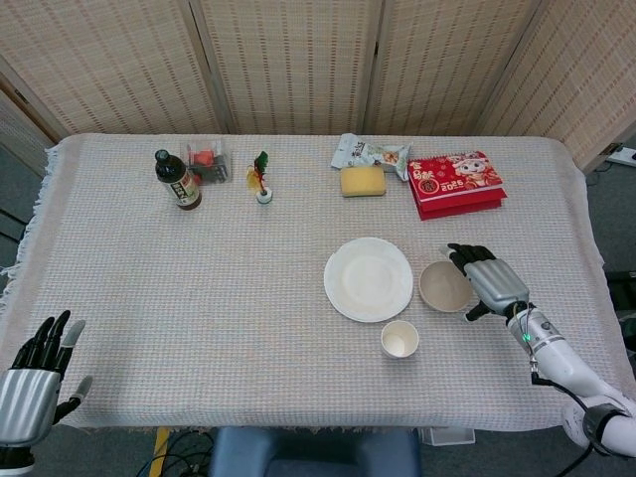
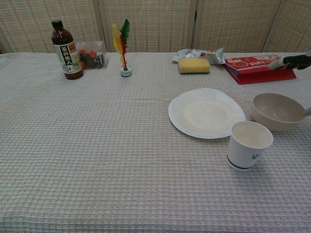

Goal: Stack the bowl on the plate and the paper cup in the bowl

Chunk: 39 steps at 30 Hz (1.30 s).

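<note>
A white plate (image 1: 368,278) (image 2: 206,112) lies on the table right of centre. Just right of it stands a beige bowl (image 1: 443,286) (image 2: 278,111), upright and empty. A white paper cup (image 1: 399,339) (image 2: 249,144) stands in front of the plate. My right hand (image 1: 485,281) is open at the bowl's right rim, fingers spread over its far edge; whether it touches is unclear. In the chest view only its fingertips (image 2: 291,61) show at the right edge. My left hand (image 1: 32,383) is open at the table's front left corner, holding nothing.
Along the back stand a dark bottle (image 1: 177,180) (image 2: 66,50), a small clear box (image 1: 207,160), a feathered shuttlecock (image 1: 261,178) (image 2: 122,46), a yellow sponge (image 1: 363,181), a snack packet (image 1: 370,152) and a red packet (image 1: 455,183) (image 2: 259,67).
</note>
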{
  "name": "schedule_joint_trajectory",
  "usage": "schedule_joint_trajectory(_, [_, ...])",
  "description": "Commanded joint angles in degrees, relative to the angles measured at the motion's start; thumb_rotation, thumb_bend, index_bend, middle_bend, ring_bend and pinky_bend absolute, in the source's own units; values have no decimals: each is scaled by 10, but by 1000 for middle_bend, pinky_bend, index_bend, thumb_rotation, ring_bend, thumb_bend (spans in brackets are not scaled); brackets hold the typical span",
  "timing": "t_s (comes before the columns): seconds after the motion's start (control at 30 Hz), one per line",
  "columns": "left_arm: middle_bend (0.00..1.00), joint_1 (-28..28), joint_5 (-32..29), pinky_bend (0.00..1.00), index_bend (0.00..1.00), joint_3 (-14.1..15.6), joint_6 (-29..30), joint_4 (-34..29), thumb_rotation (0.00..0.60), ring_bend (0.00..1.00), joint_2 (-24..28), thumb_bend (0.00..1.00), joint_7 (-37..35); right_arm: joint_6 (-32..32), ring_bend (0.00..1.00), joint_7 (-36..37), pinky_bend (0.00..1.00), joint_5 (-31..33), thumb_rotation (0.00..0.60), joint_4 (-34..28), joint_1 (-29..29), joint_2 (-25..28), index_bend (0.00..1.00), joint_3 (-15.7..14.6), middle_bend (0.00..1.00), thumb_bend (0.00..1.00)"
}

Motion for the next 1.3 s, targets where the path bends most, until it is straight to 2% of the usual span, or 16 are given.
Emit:
schedule_joint_trajectory(0.03, [0, 0, 0, 259, 0, 0, 1, 0, 600, 0, 0, 314, 1, -8, 0, -13, 0, 16, 600, 13, 9, -15, 0, -7, 0, 0])
schedule_joint_trajectory(0.57, [0, 2, 3, 259, 0, 0, 5, -1, 600, 0, 0, 314, 1, -33, 0, 18, 0, 19, 600, 83, 21, -72, 0, -16, 0, 0])
schedule_joint_trajectory(1.1, [0, 2, 1, 259, 0, -1, 3, 0, 600, 0, 1, 314, 1, -50, 0, 72, 0, -5, 600, 153, 25, -122, 0, -15, 0, 0])
schedule_joint_trajectory(1.2, [0, 2, 1, 259, 0, -1, 3, 0, 600, 0, 0, 314, 2, -47, 0, 81, 2, -10, 600, 164, 23, -130, 0, -14, 0, 35])
schedule_joint_trajectory(1.27, [0, 1, 1, 259, 0, -1, 3, 0, 600, 0, 0, 314, 2, -41, 14, 86, 54, -16, 600, 169, 21, -135, 0, -13, 13, 88])
schedule_joint_trajectory(1.3, [0, 1, 1, 259, 0, -1, 3, 0, 600, 0, 0, 314, 1, -36, 40, 87, 122, -20, 600, 171, 20, -137, 0, -12, 30, 116])
